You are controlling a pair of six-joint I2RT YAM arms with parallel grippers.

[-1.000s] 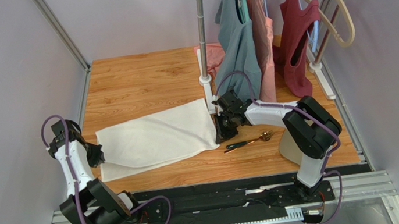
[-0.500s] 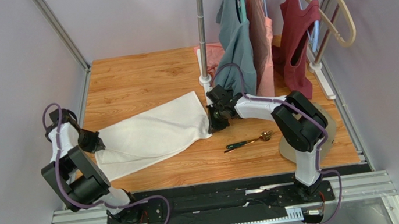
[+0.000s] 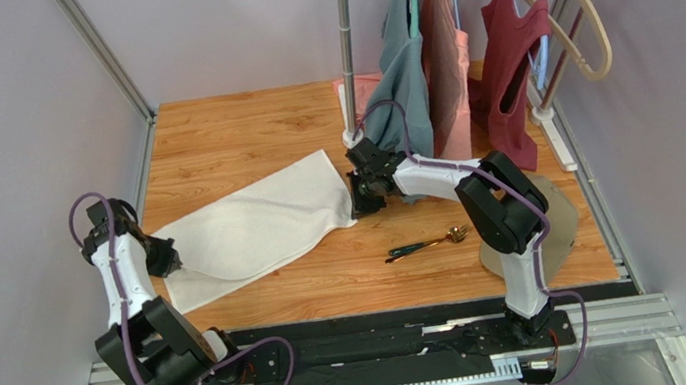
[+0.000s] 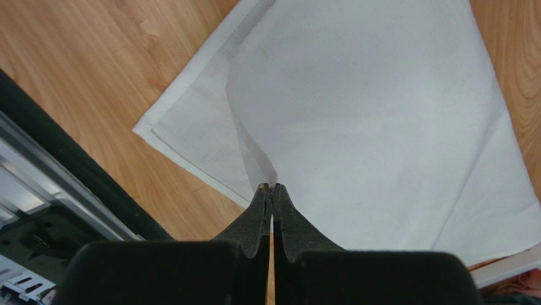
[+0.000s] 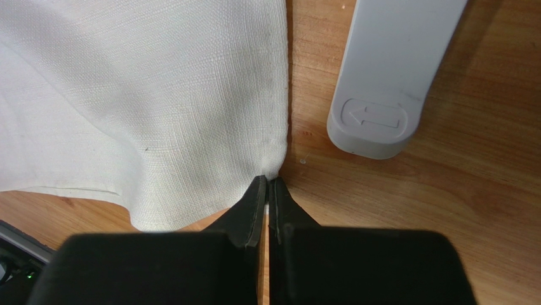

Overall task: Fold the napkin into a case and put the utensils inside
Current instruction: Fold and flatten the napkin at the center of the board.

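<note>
Pinching napkin (image 3: 251,228) edges, both grippers (image 4: 271,187) (image 5: 268,180)

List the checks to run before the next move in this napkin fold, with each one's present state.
1. Left gripper shut on the white cloth napkin: ok.
2. Right gripper shut on the napkin's other end: ok.
3. Dark-handled, gold-headed utensils lying apart from the napkin: ok.
4. Right gripper apart from the grey plastic rack foot: ok.
5. Napkin folded into a case: not ok.
6. Number of layers each gripper pinches: cannot tell.
</note>
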